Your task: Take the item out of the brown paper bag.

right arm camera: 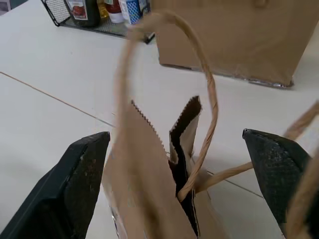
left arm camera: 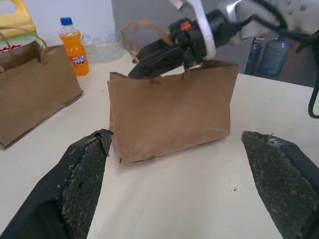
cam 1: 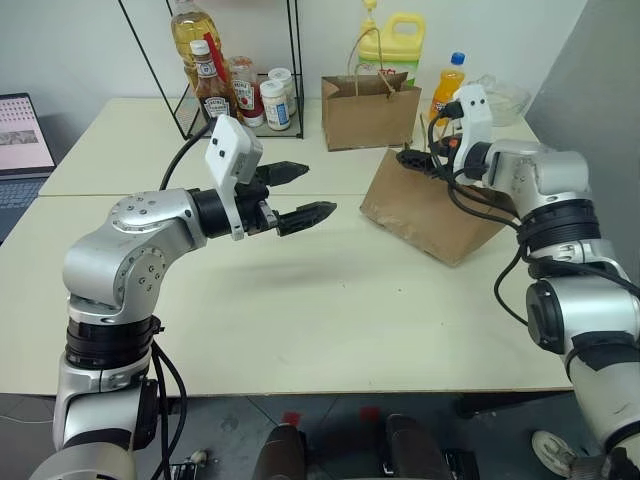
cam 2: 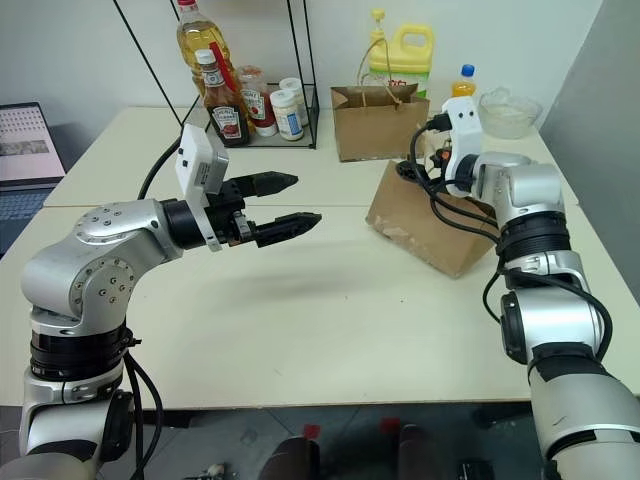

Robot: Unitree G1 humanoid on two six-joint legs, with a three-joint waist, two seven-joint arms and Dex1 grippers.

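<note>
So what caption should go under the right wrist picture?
Open right gripper poised at the mouth of the brown paper bag, its loop handle arching between the fingers.

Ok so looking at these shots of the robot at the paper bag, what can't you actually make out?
- What is inside the brown paper bag: its paper walls hide it in the head views, and the right wrist view shows just a dark slit at the mouth.
- The right gripper fingertips: spread wide at the bag's top edge, contact unclear.
- The laptop: cut off by the frame edge.
- Labels on the rack bottles: too small.
</note>
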